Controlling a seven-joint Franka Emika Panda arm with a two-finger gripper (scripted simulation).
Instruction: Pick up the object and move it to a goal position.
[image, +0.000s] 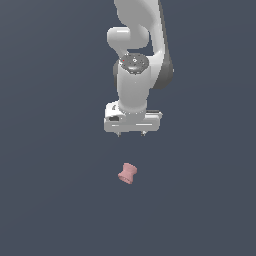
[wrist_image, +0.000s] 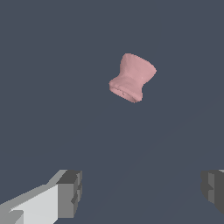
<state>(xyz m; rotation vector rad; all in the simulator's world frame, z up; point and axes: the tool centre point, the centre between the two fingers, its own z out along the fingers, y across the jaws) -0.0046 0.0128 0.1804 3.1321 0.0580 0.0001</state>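
The object, a small pink spool (image: 128, 173) with flared ends and a narrow waist, lies on the dark grey floor below the arm in the exterior view. It also shows in the wrist view (wrist_image: 132, 78), lying tilted. My white gripper (image: 131, 133) hangs above it, pointing down, with a clear gap between it and the spool. In the wrist view the gripper (wrist_image: 142, 192) is open and empty, its two fingertips (wrist_image: 70, 193) spread wide apart. The spool lies ahead of the fingertips, not between them.
A plain dark grey floor (image: 50, 200) surrounds the spool. The white arm (image: 135, 50) rises from the top of the exterior view. No goal marker shows.
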